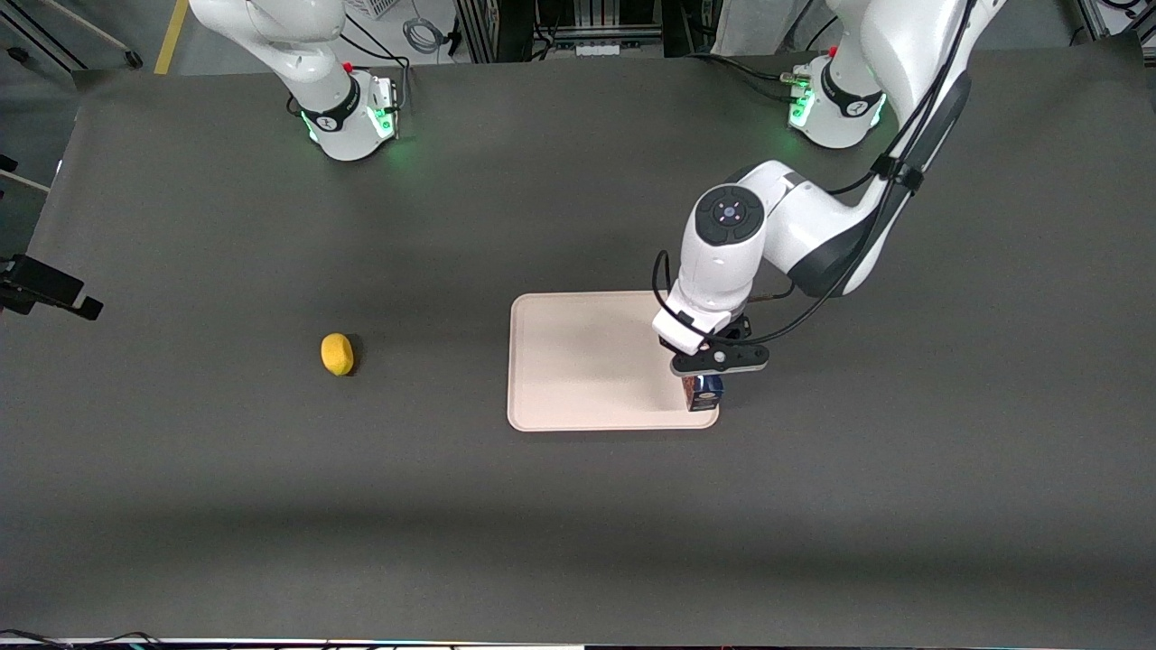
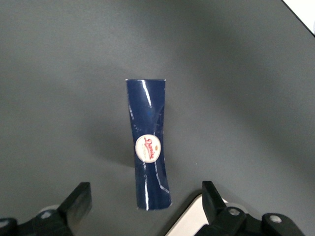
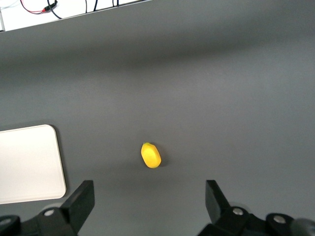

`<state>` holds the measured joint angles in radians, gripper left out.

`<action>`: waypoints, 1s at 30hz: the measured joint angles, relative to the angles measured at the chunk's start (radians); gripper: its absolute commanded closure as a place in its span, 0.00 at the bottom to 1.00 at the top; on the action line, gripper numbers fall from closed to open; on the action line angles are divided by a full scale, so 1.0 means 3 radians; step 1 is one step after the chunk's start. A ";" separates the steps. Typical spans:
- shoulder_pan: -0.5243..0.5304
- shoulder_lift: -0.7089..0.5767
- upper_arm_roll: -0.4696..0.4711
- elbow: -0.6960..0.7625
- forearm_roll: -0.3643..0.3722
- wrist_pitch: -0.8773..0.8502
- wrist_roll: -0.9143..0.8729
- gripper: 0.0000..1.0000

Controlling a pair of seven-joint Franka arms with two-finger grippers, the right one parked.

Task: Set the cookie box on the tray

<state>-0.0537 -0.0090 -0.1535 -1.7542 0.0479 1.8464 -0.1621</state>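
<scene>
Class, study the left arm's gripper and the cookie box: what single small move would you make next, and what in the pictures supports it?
Probably a short further descent, then close. The gripper is open, its fingers either side of the cookie box's end, not touching it. The cookie box lies on the dark table, not yet on the tray, at the tray corner toward the working arm's end.
</scene>
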 measured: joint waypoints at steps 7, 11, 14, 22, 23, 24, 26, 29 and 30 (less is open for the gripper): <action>-0.0001 -0.0081 0.0129 -0.0060 -0.0003 -0.0026 0.0127 0.00; -0.0001 -0.0118 0.0158 -0.0090 -0.0003 -0.0034 0.0145 0.00; -0.0002 -0.0139 0.0172 -0.0105 -0.0003 -0.0036 0.0151 0.00; -0.0002 -0.0167 0.0191 -0.0107 -0.0004 -0.0038 0.0153 0.00; -0.0002 -0.0171 0.0191 -0.0107 -0.0004 -0.0040 0.0153 0.00; -0.0002 -0.0176 0.0191 -0.0107 -0.0005 -0.0042 0.0153 0.00; -0.0002 -0.0186 0.0192 -0.0107 -0.0010 -0.0052 0.0153 0.00; -0.0002 -0.0201 0.0195 -0.0113 -0.0030 -0.0077 0.0154 0.00; -0.0002 -0.0206 0.0195 -0.0116 -0.0034 -0.0084 0.0154 0.00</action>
<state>-0.0542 -0.0707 -0.0949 -1.7891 0.0377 1.8211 -0.1159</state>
